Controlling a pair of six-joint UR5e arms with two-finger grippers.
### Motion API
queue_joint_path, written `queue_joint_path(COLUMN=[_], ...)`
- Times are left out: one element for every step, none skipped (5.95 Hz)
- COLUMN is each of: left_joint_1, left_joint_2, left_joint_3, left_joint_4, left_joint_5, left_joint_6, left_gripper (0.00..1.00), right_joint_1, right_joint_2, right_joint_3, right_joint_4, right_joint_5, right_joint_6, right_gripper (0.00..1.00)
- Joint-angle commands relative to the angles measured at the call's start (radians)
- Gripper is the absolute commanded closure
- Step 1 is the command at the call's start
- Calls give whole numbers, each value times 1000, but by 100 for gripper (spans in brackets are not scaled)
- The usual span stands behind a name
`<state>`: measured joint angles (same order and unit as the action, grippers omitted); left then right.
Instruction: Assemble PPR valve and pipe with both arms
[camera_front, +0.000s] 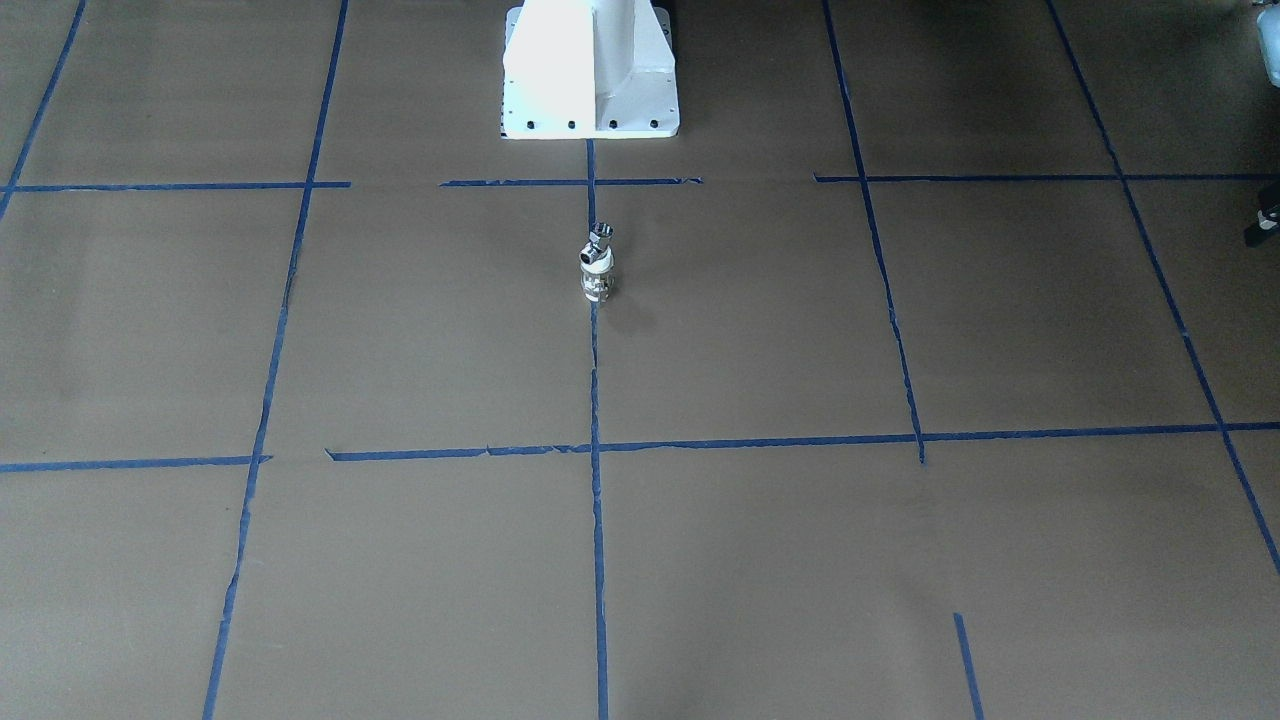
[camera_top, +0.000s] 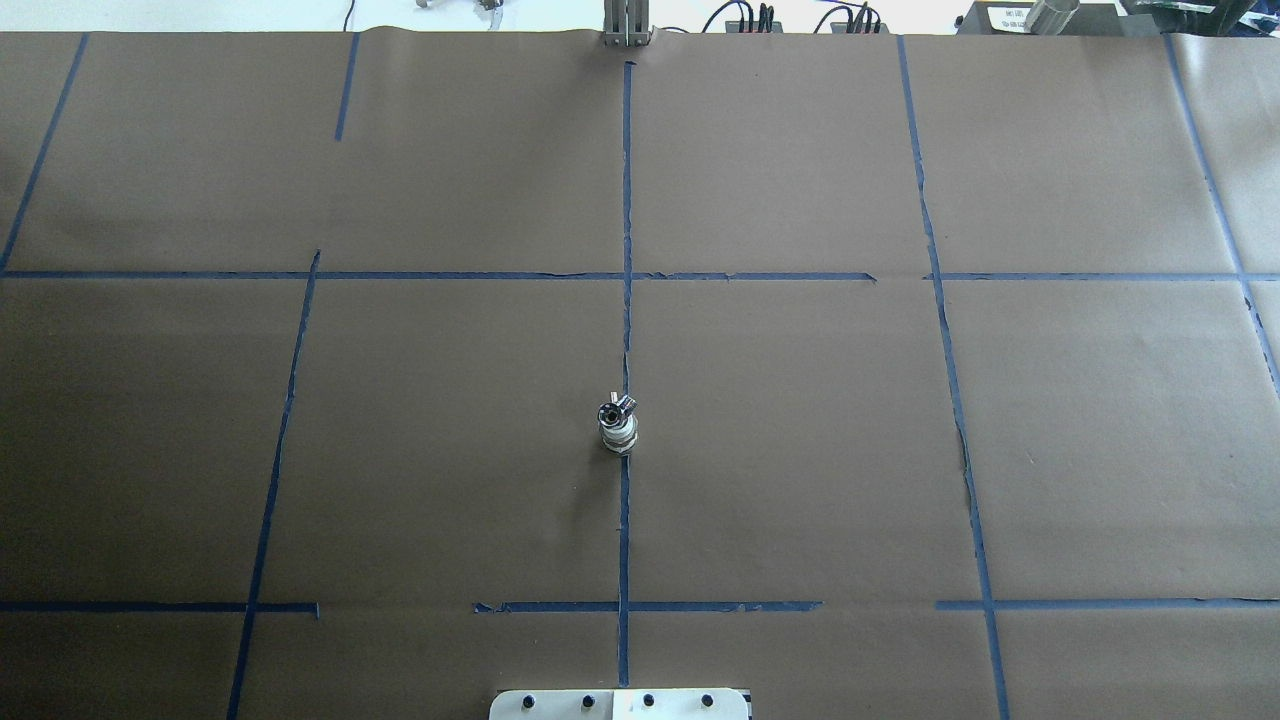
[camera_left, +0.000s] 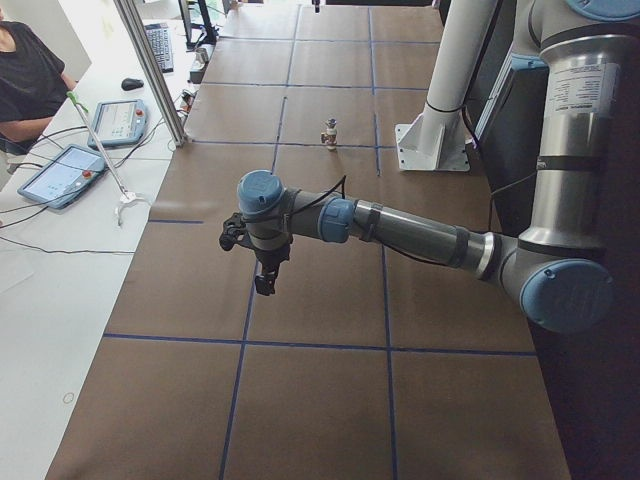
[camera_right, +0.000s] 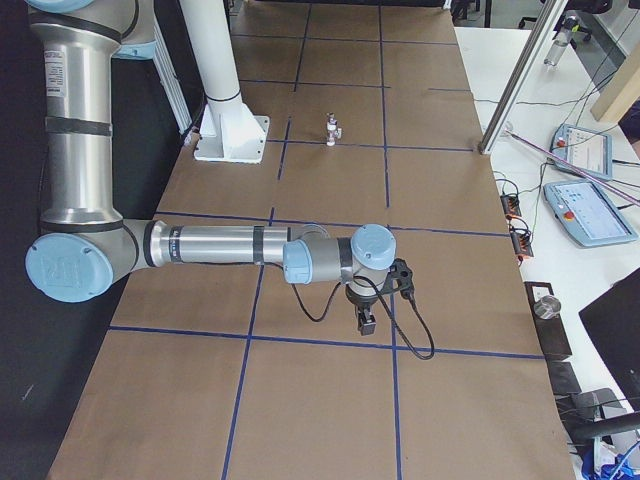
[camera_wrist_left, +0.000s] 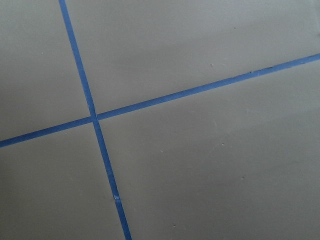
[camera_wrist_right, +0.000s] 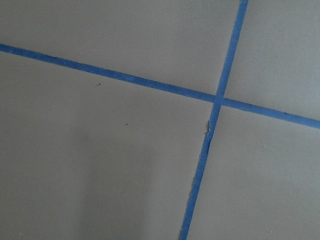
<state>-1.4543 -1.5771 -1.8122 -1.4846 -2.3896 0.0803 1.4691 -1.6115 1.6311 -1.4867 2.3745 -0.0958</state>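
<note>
PPR valve (camera_front: 596, 282) stands up straight near the middle of the table (camera_front: 900, 560), right on the long blue tape line (camera_front: 597, 400) that runs down the middle. It is short and stubby. It has white plastic parts and a silvery metal ring, and its bottom sits on the brown paper. The pipe (camera_front: 598, 243) sits on top of it, touching it. The pipe is tiny and shiny, with little tube stubs that stick out to the sides. From overhead, one round open end of the pipe (camera_top: 612, 411) faces up. The two parts together look like one small tower. The tower stands a little way in front of the white pedestal base (camera_front: 590, 80).

Both arms are well apart from the tower, far out to each side. The left arm (camera_left: 410, 230) stretches out low over the table, and the left gripper (camera_left: 265, 283) points down at the paper. The right arm (camera_right: 210, 245) does the same on the other side, with the right gripper (camera_right: 367, 322) pointing down. Both grippers show only in the side views. I cannot tell if their fingers are spread or pressed together. Each wrist camera sees only brown paper and crossing blue tape.
</note>
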Motion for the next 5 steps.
queue_joint_path(left_joint_1=[0, 0, 3, 3, 3], left_joint_2=[0, 0, -1, -1, -7], left_joint_3=[-1, -3, -1, -1, -1], left_joint_4=[0, 0, -2, -2, 0], left_joint_5=[1, 1, 4, 4, 4], left_joint_6=[0, -2, -2, -2, -2], left_gripper=[0, 0, 0, 0, 0], right_joint_1=[-4, -6, -6, -6, -6], right_joint_2=[18, 21, 21, 21, 21], right_joint_3=[-7, -7, -5, -5, -4], right_joint_4=[-1, -1, 0, 0, 0], right_joint_5=[2, 3, 3, 5, 9], right_joint_6=[5, 5, 7, 7, 7], right_gripper=[0, 0, 0, 0, 0])
